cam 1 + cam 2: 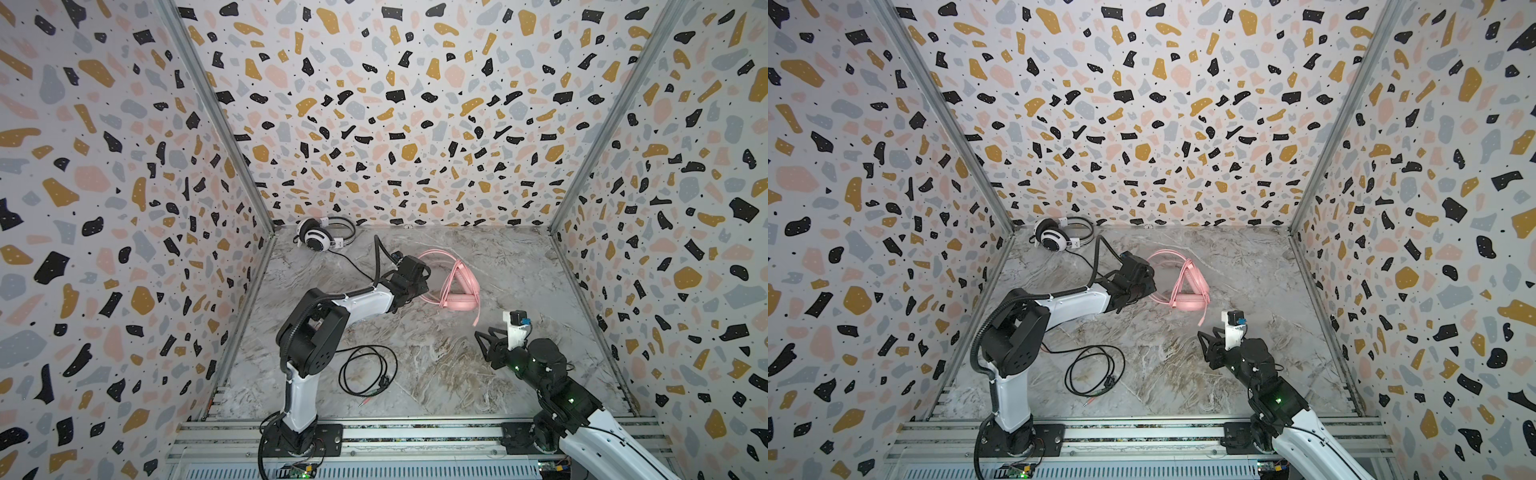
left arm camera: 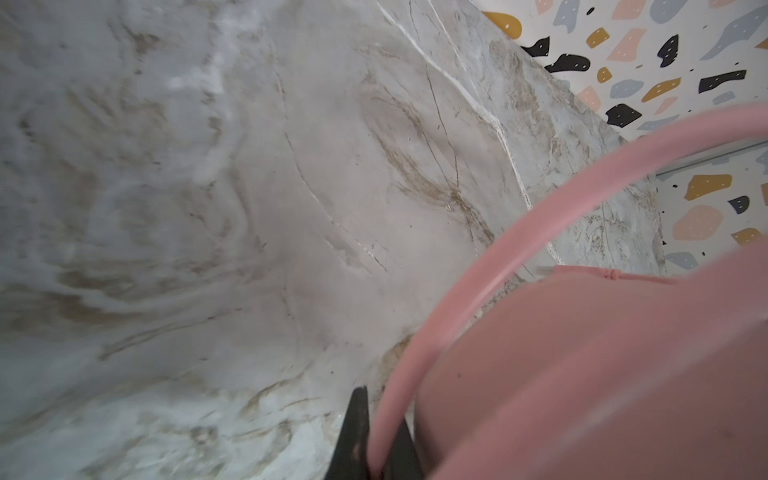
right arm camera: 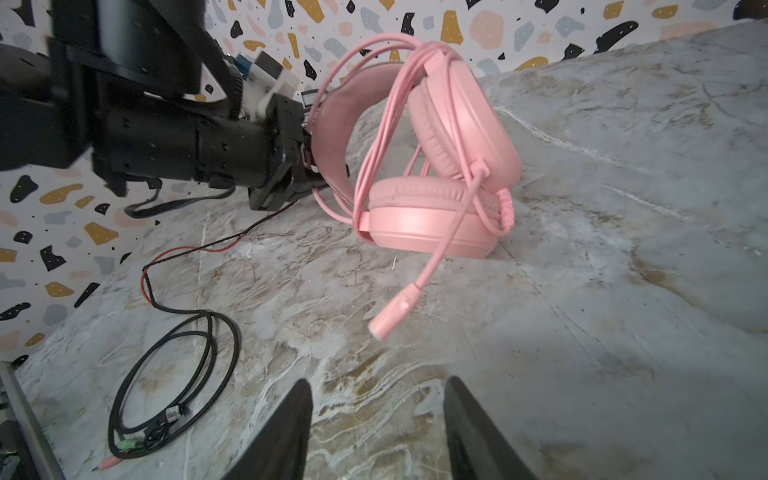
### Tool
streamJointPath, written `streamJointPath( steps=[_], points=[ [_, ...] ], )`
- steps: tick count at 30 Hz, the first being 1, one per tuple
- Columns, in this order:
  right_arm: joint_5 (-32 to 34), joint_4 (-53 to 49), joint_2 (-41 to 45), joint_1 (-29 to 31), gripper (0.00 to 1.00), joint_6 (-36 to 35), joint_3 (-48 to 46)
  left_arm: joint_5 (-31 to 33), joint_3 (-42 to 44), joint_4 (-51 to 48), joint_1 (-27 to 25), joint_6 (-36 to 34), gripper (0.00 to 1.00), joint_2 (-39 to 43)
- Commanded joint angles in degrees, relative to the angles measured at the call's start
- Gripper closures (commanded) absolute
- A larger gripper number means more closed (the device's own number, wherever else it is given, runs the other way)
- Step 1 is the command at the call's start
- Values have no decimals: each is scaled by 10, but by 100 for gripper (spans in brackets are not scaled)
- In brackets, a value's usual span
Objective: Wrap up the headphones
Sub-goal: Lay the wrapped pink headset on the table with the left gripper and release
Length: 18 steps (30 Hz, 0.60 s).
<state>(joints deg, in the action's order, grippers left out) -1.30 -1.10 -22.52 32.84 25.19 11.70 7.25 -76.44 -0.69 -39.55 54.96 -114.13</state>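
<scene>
Progress: pink headset [image 1: 459, 291] sits mid-tabletop [image 1: 457, 386], its pink cable [image 2: 505, 259] already looped several turns over band and cups. Left pincer [image 2: 376, 453] is clamped on the pink headset's thin headband hoop. Right pincer [image 3: 378, 432] hovers half-spread and empty near the boom mic [image 3: 395, 311]. White-and-black headset [image 1: 318, 237] lies in the far left corner, close against the enclosure walls [image 1: 395, 124]. Its black cable [image 1: 365, 370] sprawls loose by the left arm's base, so that wrap looks unstarted. Open room lies right and front.
</scene>
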Motion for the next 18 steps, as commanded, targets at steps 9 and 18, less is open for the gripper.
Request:
streamJointPath(
  steps=[9,18],
  points=[
    [-2,-27,81,-1,48,66,-47,-5,-148,33,-19,62,100,-120],
    [12,-37,94,-2,48,65,-46,-5,-254,3,-28,74,100,-208]
  ],
)
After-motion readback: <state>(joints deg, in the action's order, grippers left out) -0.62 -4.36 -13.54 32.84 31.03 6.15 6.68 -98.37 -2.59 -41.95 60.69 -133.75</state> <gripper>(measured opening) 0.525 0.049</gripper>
